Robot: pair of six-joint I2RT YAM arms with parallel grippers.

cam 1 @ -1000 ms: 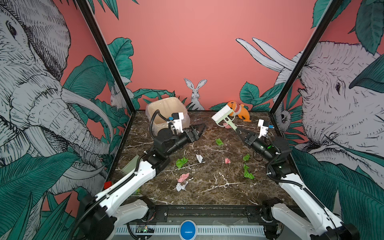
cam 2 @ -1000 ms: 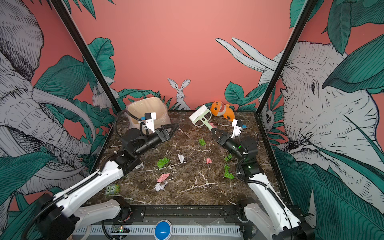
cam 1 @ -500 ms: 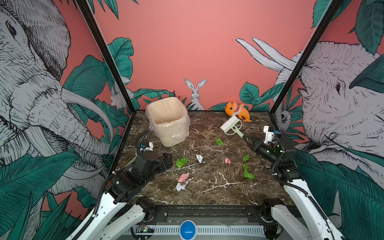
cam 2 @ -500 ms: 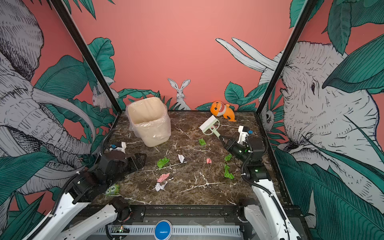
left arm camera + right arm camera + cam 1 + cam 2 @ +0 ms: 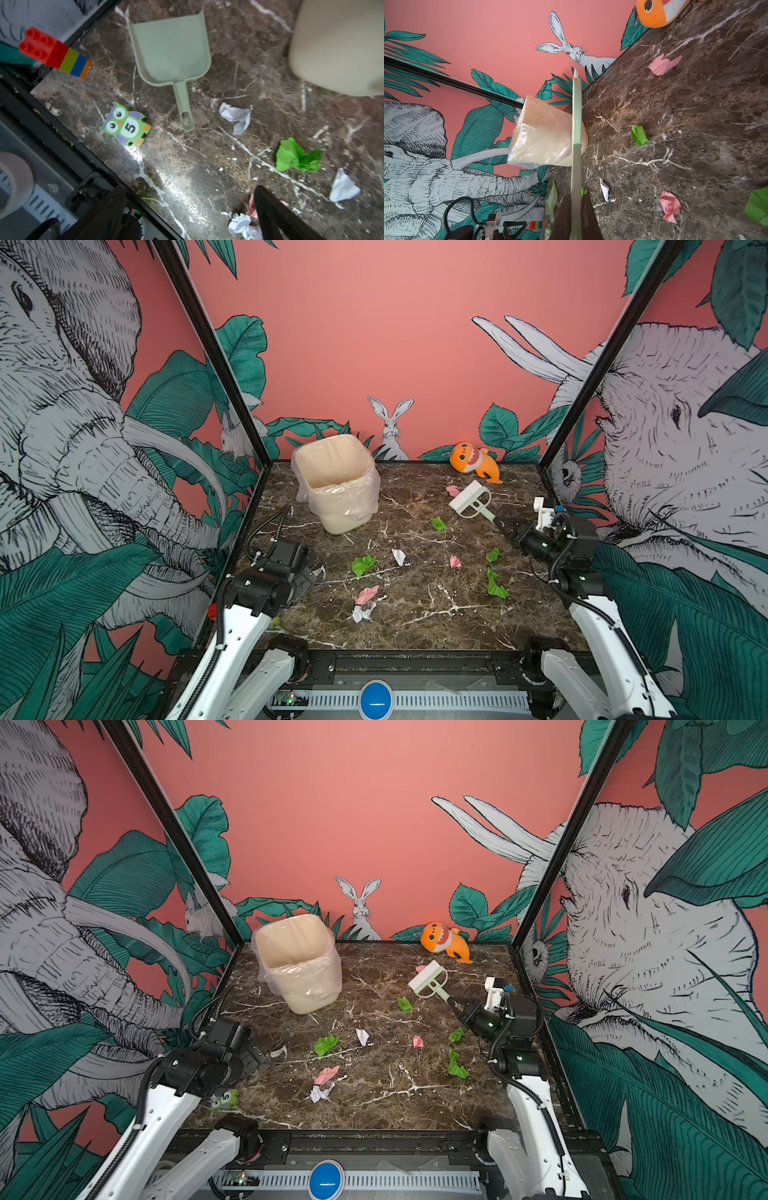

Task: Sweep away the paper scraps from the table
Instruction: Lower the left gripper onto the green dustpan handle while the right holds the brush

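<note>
pale green dustpan [image 5: 170, 52] now lies under the left hand [image 5: 189, 188], back from the bin [image 5: 349, 506] and spread wide to take it; right hand [image 5: 576, 199] clamps the brush [image 5: 469, 499], paper scraps [image 5: 363, 564] unswept.

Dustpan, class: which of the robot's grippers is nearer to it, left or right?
Left. The open left gripper hovers by the handle of the pale green dustpan, near the table edge; the right gripper, shut on the brush handle, is far across the table.
</note>
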